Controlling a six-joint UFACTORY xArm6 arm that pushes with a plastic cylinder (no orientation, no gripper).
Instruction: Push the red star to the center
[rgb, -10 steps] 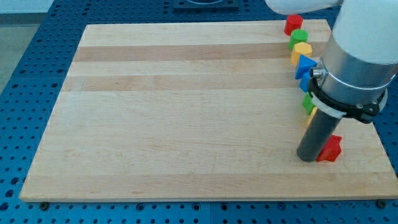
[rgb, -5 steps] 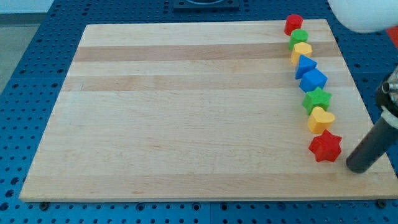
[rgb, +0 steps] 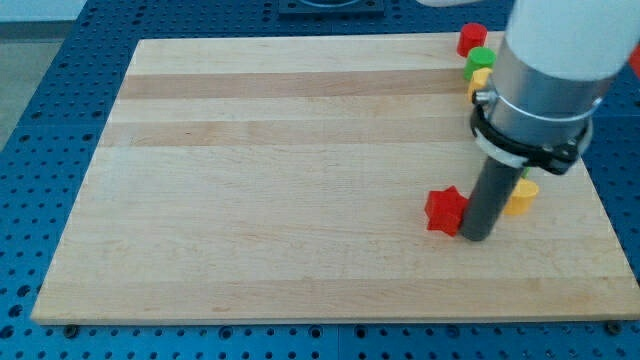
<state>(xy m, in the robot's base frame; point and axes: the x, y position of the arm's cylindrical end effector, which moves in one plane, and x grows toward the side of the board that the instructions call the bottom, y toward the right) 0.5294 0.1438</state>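
The red star (rgb: 445, 210) lies on the wooden board (rgb: 300, 180), right of the board's middle and toward the view's bottom. My tip (rgb: 475, 237) rests on the board, touching the star's right side. The rod and the arm above it hide most of the column of blocks along the board's right edge.
Along the right edge a red block (rgb: 472, 39) sits at the top, then a green block (rgb: 479, 60) and a yellow block (rgb: 481, 78). A yellow heart (rgb: 521, 197) shows just right of the rod. A blue pegboard table (rgb: 60, 60) surrounds the board.
My tip swung from the star's left side round to its right, then swept left. The red star slid left and slightly up, away from the block column.
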